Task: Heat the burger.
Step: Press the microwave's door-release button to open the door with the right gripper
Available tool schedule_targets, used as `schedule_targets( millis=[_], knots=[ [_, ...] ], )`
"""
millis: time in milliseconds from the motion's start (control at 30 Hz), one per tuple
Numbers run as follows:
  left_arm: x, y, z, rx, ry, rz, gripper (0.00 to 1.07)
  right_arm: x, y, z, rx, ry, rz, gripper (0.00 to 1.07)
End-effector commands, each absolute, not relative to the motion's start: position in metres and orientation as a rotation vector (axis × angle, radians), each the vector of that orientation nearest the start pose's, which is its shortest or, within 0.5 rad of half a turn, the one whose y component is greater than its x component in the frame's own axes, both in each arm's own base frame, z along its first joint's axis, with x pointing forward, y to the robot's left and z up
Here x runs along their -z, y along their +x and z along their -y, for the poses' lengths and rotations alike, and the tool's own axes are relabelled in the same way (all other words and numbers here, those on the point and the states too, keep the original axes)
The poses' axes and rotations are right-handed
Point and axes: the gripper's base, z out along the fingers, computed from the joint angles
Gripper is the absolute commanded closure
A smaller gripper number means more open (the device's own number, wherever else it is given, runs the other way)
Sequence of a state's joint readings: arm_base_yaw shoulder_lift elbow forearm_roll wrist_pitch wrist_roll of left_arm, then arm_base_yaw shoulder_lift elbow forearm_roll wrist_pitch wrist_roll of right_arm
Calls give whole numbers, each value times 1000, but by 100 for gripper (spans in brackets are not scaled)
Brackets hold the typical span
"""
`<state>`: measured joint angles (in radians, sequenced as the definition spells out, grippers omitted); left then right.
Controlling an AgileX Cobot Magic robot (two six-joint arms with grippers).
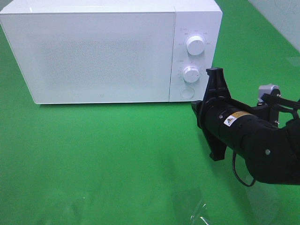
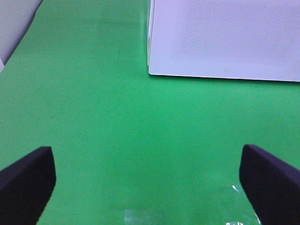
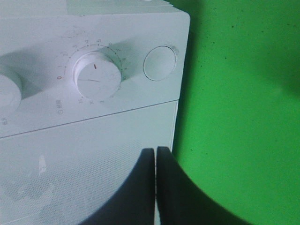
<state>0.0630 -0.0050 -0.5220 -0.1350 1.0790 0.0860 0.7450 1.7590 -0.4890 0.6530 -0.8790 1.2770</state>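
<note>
The burger is out of view in every frame. A white microwave [image 1: 103, 51] stands at the back of the green table with its door closed; two dials [image 1: 195, 45] and a round button [image 1: 187, 91] sit on its right panel. My right gripper [image 1: 196, 107] is at the microwave's lower right front corner. In the right wrist view its fingers [image 3: 155, 159] are pressed together with nothing between them, tips over the door [image 3: 84, 159] beside the panel seam, close to the lower dial [image 3: 96, 77] and the button [image 3: 159, 62]. My left gripper [image 2: 150, 187] hangs open above bare green cloth.
The green cloth [image 1: 108, 154] covers the table in front of the microwave. A clear, shiny film [image 1: 199, 213] lies at the near edge. The microwave's left front corner [image 2: 150, 70] shows ahead in the left wrist view. A pale wall [image 1: 281, 18] stands at the far right.
</note>
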Motion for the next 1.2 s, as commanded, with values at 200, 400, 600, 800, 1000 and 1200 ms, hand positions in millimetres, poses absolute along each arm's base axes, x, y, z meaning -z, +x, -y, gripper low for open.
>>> schedule_targets(
  millis=[200,400,600,800,1000,1200],
  knots=[
    [-282,-11,12,67,34,-2007,7,-127,263,-156,-1159,1320,-1673,107],
    [-282,-11,12,67,34,-2007,7,-120,278,-156,-1146,1342,-1677,107],
    [-282,-11,12,67,34,-2007,7,-115,294,-154,-1153,1349,-1670,107],
    [-282,-11,12,67,34,-2007,7,-105,313,-156,-1137,1379,-1684,107],
    [-282,-11,12,67,34,-2007,7,-99,325,-158,-1137,1379,-1677,107],
    [-282,-11,12,67,34,-2007,7,-90,336,-162,-1125,1412,-1647,107]
  ],
)
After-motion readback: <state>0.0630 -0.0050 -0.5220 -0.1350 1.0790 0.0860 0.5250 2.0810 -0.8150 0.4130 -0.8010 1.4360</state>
